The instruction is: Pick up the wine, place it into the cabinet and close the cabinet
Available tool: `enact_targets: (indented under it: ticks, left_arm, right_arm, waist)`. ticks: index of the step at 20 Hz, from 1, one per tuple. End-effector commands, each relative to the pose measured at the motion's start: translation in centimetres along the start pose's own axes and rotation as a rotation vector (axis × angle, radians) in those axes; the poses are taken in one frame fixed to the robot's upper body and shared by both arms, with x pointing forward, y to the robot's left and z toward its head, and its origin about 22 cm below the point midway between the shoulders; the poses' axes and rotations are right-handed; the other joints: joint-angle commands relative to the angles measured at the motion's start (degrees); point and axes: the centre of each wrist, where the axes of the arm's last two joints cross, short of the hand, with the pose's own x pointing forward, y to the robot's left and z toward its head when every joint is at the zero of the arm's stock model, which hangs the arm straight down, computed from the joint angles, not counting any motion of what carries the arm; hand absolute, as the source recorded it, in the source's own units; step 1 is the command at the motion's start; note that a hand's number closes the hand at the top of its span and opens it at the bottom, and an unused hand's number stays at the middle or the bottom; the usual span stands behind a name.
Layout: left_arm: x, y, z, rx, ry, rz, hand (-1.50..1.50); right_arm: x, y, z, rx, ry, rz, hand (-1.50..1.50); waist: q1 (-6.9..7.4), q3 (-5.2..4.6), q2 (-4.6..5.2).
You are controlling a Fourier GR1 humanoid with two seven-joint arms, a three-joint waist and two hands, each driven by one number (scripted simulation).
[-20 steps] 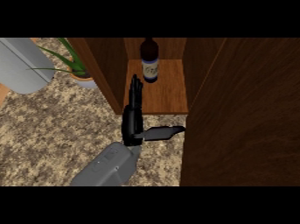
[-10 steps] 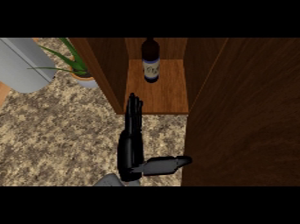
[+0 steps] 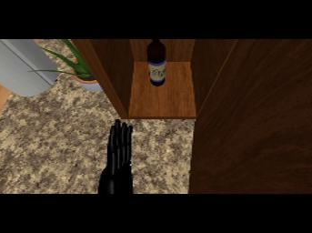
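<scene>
The wine bottle [image 3: 157, 63], dark with a pale label, stands upright at the back of the open wooden cabinet's shelf [image 3: 162, 102]. My left hand [image 3: 117, 157] lies over the speckled counter just in front of the shelf's left front corner. Its fingers are straight, point toward the cabinet and hold nothing. The fingertips stop a little short of the shelf edge. The bottle stands free, well away from the hand. My right hand is out of sight.
The cabinet's open door [image 3: 259, 118], a large dark wooden panel, fills the right side. A potted green plant [image 3: 81, 73] stands left of the cabinet, beside a grey rounded appliance [image 3: 17, 66]. The speckled counter [image 3: 51, 145] stretches across the lower left.
My left hand has drawn back from the shelf toward the view's lower edge. Its forearm and thumb have slipped out of sight. The bottle has not moved.
</scene>
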Motion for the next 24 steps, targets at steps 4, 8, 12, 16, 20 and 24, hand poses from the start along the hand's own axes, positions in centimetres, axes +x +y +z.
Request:
enact_targets:
  ticks: [4, 8, 12, 16, 20, 24]
  left_arm:
    - [3.5, 2.9, 3.0, -0.058, -0.004, 0.017, -1.5]
    - [5.0, 5.1, 3.0, -0.114, 0.006, 0.01, -1.5]
    - [5.7, 6.5, 3.4, -0.137, 0.01, 0.007, -1.5]
    - [6.9, 10.1, 2.2, -0.121, 0.002, -0.01, -1.5]
    - [7.7, 10.8, 1.6, -0.076, -0.018, -0.015, -1.5]
    - [8.1, 12.6, 1.9, -0.067, -0.04, -0.016, -1.5]
  right_arm:
    - [1.1, 1.7, 2.5, 0.165, 0.01, -0.084, 1.5]
    - [1.9, 1.7, 2.2, 0.2, 0.006, -0.045, 1.5]
    - [1.5, 1.9, 1.5, 0.202, 0.007, -0.01, 1.5]
    - [0.7, 2.7, 3.1, 0.285, 0.057, -0.126, 1.5]
    - [-0.5, 3.8, 3.1, 0.335, 0.124, -0.211, 1.5]
    - [1.1, 4.5, 4.1, 0.4, 0.147, -0.221, 1.5]
  waist:
    - [-0.06, 0.0, -0.12]
    - [-0.06, -0.01, 0.0]
    - [0.08, -0.02, 0.07]
    - [-0.14, -0.03, -0.06]
    - [-0.21, 0.0, 0.0]
    - [0.07, -0.08, -0.06]
